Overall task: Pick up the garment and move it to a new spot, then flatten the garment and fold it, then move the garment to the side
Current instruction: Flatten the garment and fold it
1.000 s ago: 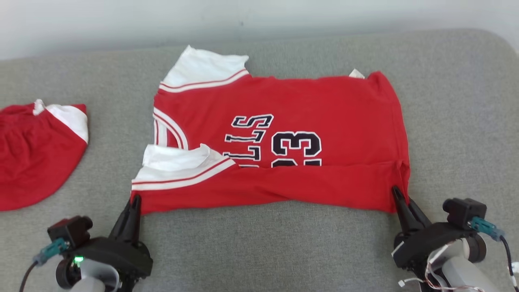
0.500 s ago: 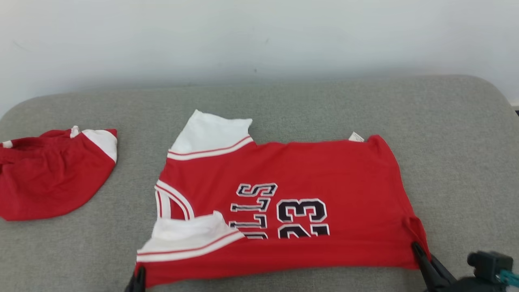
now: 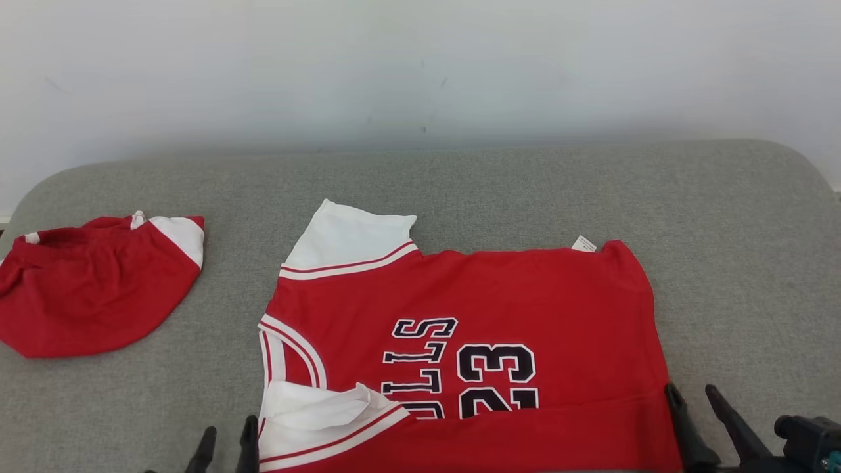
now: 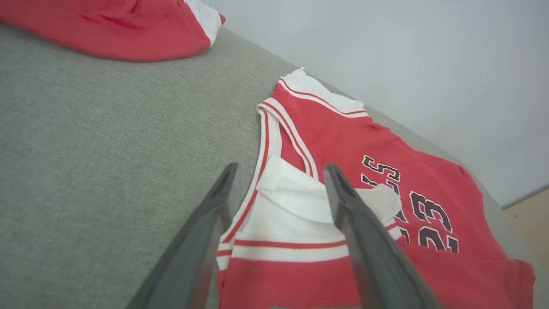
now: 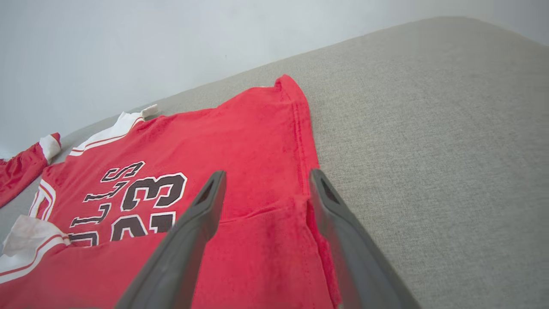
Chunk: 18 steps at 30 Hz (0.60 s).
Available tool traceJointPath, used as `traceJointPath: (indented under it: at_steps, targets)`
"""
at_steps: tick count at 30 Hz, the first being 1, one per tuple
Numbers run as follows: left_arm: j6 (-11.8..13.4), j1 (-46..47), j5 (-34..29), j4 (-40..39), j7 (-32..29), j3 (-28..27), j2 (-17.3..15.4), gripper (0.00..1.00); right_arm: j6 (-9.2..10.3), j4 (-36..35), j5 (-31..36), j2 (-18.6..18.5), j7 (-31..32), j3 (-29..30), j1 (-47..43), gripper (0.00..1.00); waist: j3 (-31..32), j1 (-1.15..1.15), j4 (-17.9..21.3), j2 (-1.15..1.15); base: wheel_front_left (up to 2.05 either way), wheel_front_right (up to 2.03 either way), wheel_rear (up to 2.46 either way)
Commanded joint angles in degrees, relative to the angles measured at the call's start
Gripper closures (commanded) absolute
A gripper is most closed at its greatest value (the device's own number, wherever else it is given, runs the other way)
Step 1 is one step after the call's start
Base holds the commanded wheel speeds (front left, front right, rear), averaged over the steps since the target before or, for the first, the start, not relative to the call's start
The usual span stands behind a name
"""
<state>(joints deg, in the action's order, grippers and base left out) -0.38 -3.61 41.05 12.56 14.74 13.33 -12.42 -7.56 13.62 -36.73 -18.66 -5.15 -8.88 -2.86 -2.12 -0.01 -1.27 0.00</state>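
Note:
The garment is a red jersey with white sleeves and dark lettering, spread on the grey cushion with its near long edge folded over. My left gripper stands open at the jersey's near left corner. In the left wrist view, the left gripper has its fingers spread above the white sleeve of the jersey. My right gripper is open at the near right corner. The right wrist view has the right gripper straddling the folded hem of the jersey. Neither holds cloth.
A second red and white garment lies bunched at the far left of the grey cushion; it shows as red cloth in the left wrist view. A pale wall rises behind. The cushion's rounded right end drops off.
Both grippers have opened and let go of the jersey's near corners. The head camera has tilted up, so the whole scene sits lower in the picture.

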Motion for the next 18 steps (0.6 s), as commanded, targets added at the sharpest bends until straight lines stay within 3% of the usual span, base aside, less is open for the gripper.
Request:
traceJointPath:
  at_steps: [1, 10, 18]
  targets:
    - [-0.04, 1.14, -1.2, -0.38, 0.33, -0.97, 0.26, 0.0, 0.16, -1.2, 1.55, 0.85, -0.93, 0.91, 0.6, 0.0, 0.26, 0.01, 0.33, 0.0, 0.0, 0.0, 0.0]
    - [-0.58, 4.93, -11.16, -4.79, 0.44, -9.28, 1.7, 0.0, 0.16, -6.71, 11.23, 6.07, -6.35, 3.89, 2.56, 0.0, 0.52, 0.01, 1.15, 0.0, 0.0, 0.0, 0.0]
    - [-1.15, 4.53, -21.53, -7.88, 0.44, -12.98, 2.78, 0.0, 0.16, -8.33, 18.48, 8.68, -8.97, 3.83, 2.73, 0.0, 0.16, 0.01, 1.41, 0.0, 0.0, 0.0, 0.0]
